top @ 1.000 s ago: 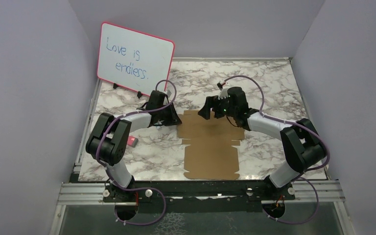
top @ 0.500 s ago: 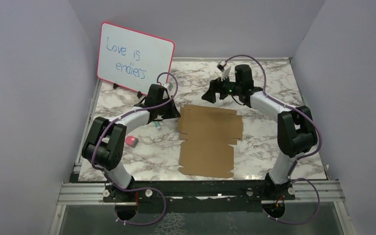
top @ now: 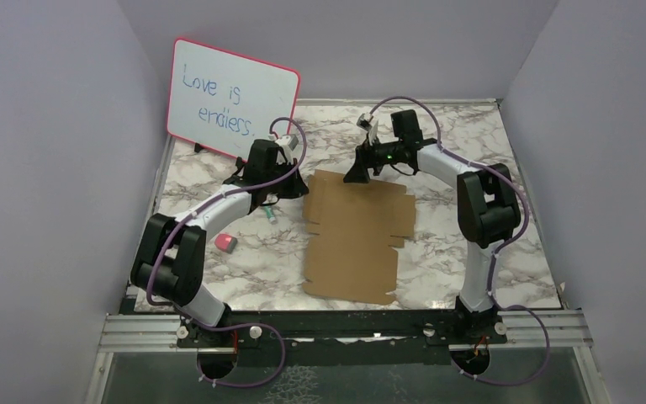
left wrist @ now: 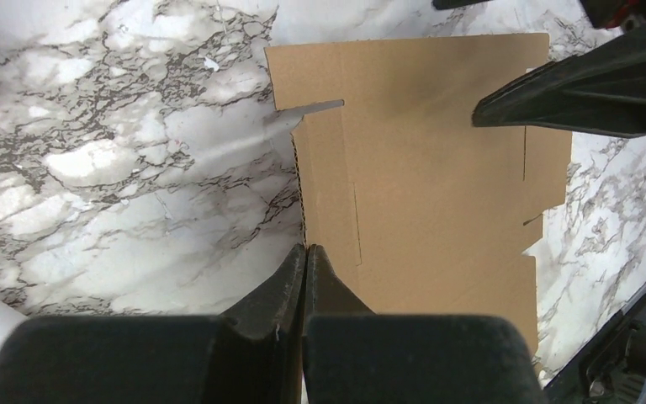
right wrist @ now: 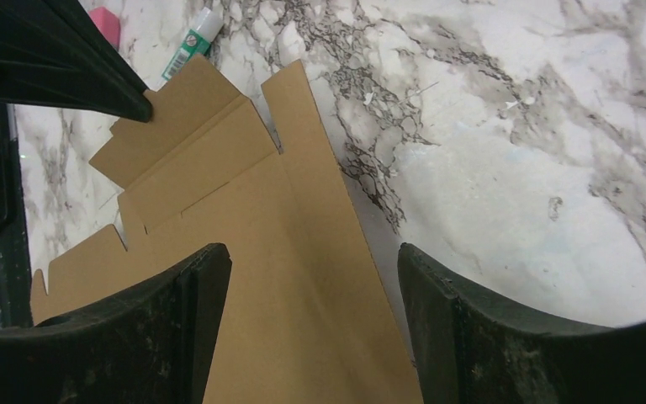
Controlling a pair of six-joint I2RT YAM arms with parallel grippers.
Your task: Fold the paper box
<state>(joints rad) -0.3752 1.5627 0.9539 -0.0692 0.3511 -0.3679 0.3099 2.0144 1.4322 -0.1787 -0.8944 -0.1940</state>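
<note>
The paper box (top: 355,240) is a flat brown die-cut sheet with notched flaps, held up off the marble table at its far left edge. My left gripper (top: 297,187) is shut, its tips (left wrist: 305,249) pinching the sheet's left edge (left wrist: 437,194). My right gripper (top: 358,173) is open over the sheet's far edge. In the right wrist view (right wrist: 311,252) one finger hangs over the cardboard (right wrist: 244,227) and the other over bare marble.
A pink-framed whiteboard (top: 231,101) stands at the back left. A pink eraser (top: 226,243) and a marker (top: 269,215) lie left of the sheet, on the near side of my left arm. Purple walls close in the table on three sides.
My left gripper has shut at the sheet's edge. The right arm has swung toward the far side and its jaws have narrowed a little. The sheet has shifted left and turned slightly.
</note>
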